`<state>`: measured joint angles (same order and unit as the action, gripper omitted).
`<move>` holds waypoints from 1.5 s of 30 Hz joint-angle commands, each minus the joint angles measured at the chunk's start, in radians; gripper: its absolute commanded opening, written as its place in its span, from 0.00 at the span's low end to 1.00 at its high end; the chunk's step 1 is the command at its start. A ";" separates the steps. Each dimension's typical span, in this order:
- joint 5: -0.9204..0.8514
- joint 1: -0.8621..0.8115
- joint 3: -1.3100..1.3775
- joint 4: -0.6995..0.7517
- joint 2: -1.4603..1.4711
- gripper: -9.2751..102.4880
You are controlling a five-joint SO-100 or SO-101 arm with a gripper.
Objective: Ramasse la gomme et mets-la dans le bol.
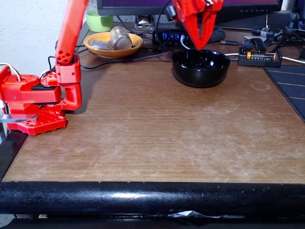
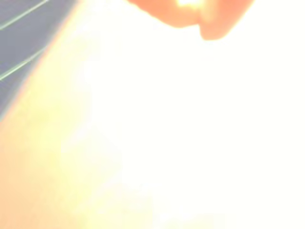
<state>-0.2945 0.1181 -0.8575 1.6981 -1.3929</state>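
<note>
Fixed view gives us the black bowl directly under the end effector (fingers together); wrist view overexposed, bowl unreadable.

Table: brown wood-grain top, scuffed, black rounded bar along its front edge in the fixed view. Black bowl sits on it directly below the gripper. Left of the gripper: yellow dish holding a jar. Right of it: black battery holder with a yellow cell, then a dark mat at the table's right edge. Far left and nearer the camera: red arm base. Wrist view is washed out.
</note>
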 commanded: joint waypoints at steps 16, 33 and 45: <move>-0.060 -0.114 -1.218 -0.543 -0.979 0.03; 0.031 -0.187 -1.661 -0.597 -1.466 0.03; 0.049 -0.172 -1.904 -0.453 -1.904 0.03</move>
<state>-0.2470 -0.0721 -2.7750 1.2180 -3.2628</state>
